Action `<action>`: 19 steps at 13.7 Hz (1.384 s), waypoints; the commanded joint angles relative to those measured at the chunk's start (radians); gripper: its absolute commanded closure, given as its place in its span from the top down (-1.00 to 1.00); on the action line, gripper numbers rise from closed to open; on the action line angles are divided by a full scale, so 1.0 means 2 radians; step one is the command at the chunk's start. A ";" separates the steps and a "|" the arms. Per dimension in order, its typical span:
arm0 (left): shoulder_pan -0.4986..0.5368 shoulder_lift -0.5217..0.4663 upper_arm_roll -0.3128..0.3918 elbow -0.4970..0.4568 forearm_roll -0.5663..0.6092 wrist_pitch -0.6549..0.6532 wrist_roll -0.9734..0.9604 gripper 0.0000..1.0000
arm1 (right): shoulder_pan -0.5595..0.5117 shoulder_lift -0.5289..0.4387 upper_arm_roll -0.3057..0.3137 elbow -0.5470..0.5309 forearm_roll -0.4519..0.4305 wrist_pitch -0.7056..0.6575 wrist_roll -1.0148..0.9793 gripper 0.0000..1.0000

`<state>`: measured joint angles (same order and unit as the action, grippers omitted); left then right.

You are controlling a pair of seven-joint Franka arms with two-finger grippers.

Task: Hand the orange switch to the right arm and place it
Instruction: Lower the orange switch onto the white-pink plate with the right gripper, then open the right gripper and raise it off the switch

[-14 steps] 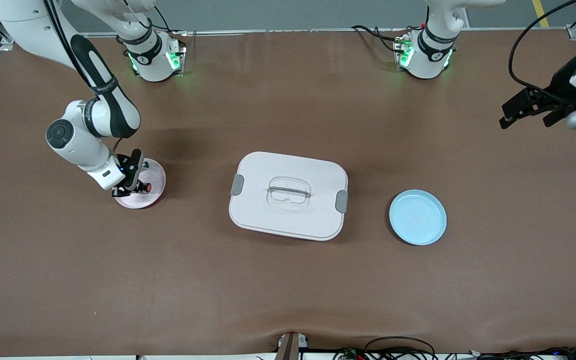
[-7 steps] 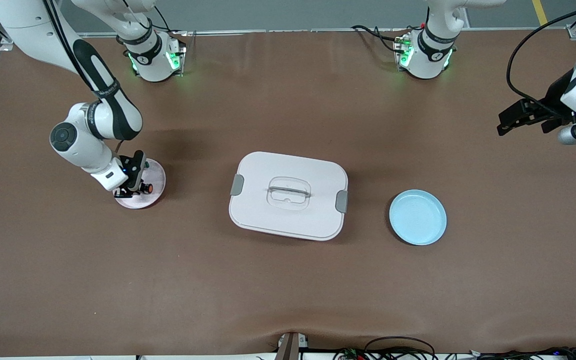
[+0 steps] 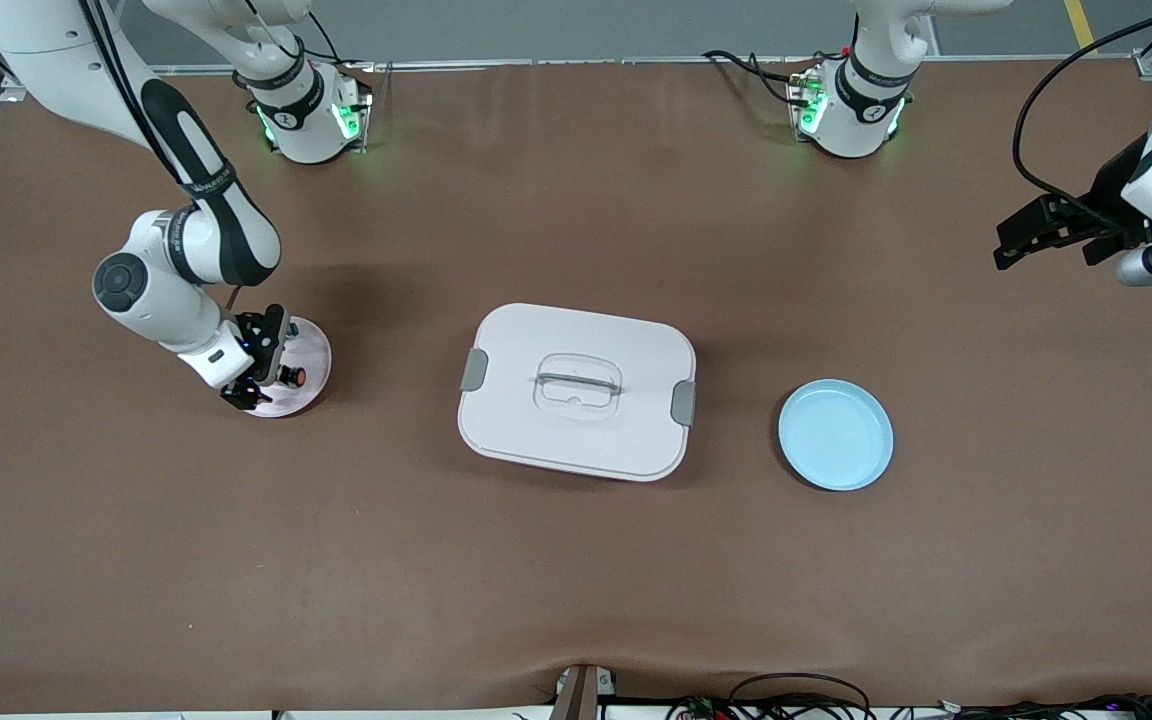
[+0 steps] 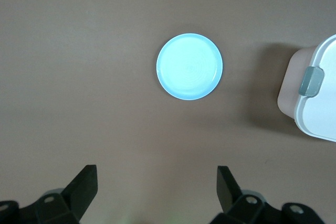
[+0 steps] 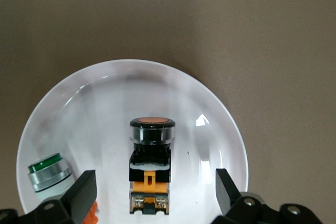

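The orange switch lies on its side on a small pale plate near the right arm's end of the table, orange cap away from the wrist. In the front view the switch shows on that plate. My right gripper is open just above the plate, one finger on each side of the switch, not touching it; it also shows in the front view. My left gripper is open and empty, up over the left arm's end of the table, as its wrist view shows.
A small white-grey part with a green cap lies on the same plate beside the switch. A white lidded box stands mid-table. A light blue plate lies beside it toward the left arm's end.
My right gripper has shifted slightly toward the right arm's end of the table; the switch stays on the plate. My left arm held almost still.
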<state>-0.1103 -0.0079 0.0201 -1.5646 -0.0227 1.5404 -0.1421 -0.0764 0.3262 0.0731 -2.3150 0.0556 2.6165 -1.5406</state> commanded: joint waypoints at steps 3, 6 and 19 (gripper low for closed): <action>-0.002 -0.001 0.000 0.011 0.005 -0.011 0.001 1.00 | -0.009 -0.013 0.008 0.044 0.016 -0.097 0.000 1.00; -0.001 -0.001 0.000 0.011 0.005 -0.011 0.002 1.00 | -0.009 -0.014 0.006 0.090 0.017 -0.180 0.010 1.00; 0.003 -0.001 0.000 0.008 0.005 -0.012 0.007 1.00 | -0.006 -0.071 0.006 0.233 -0.030 -0.463 0.245 1.00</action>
<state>-0.1067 -0.0079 0.0202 -1.5596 -0.0227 1.5347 -0.1421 -0.0786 0.2096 0.0710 -1.8986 0.0316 1.7706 -1.1440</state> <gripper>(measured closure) 0.000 0.000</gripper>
